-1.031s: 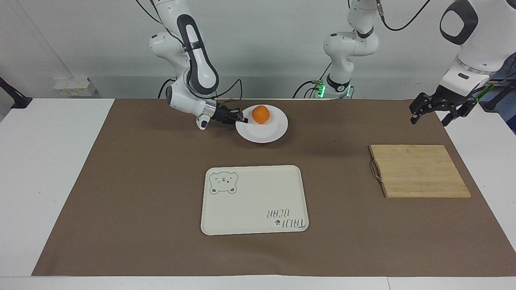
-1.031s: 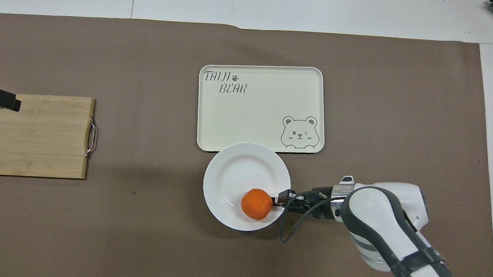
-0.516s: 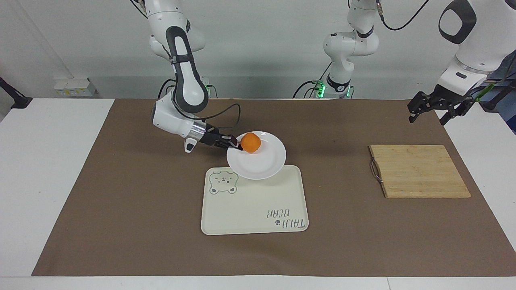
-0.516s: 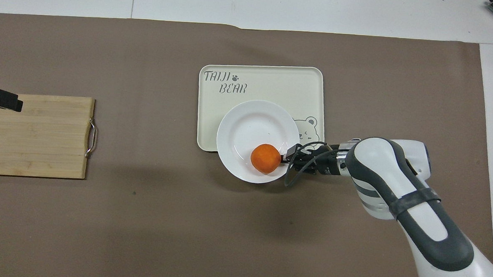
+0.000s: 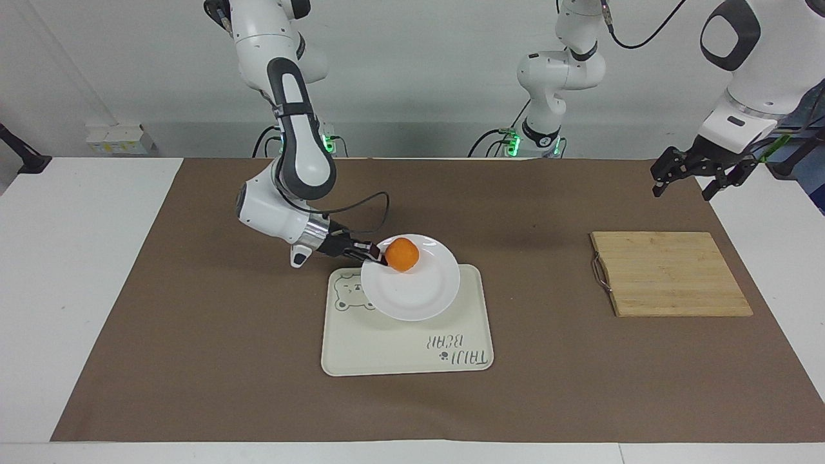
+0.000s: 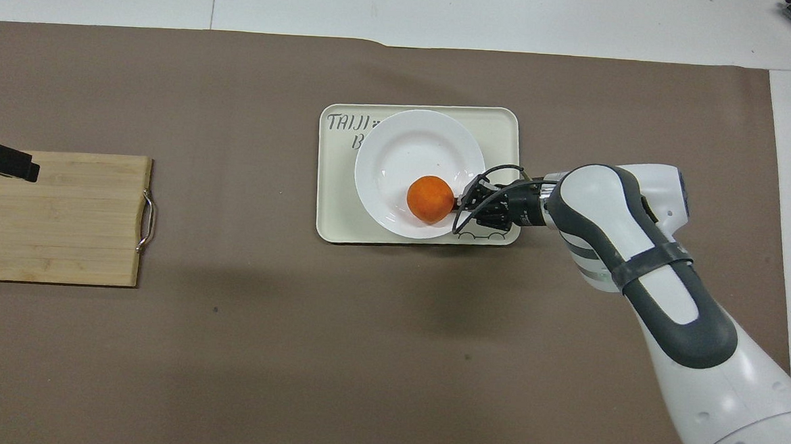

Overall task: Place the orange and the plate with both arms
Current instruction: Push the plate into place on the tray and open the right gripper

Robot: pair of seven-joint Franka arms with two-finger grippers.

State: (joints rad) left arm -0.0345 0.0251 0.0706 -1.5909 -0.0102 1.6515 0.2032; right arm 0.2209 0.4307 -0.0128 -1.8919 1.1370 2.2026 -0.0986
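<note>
Right gripper (image 5: 374, 256) pinched plate (image 5: 416, 293) rim, orange (image 5: 402, 253) beside fingers, carried level over tray (image 5: 412, 351). Left gripper (image 5: 695, 173) waited, fingers spread, empty.

plate (image 5: 419, 293): glossy white, ceramic-looking
orange (image 5: 402, 254): smooth skin
tray (image 5: 399, 351): matt cream plastic
board (image 5: 670, 274): wood, metal handle
counter (image 5: 193, 309): matt brown paper
</note>
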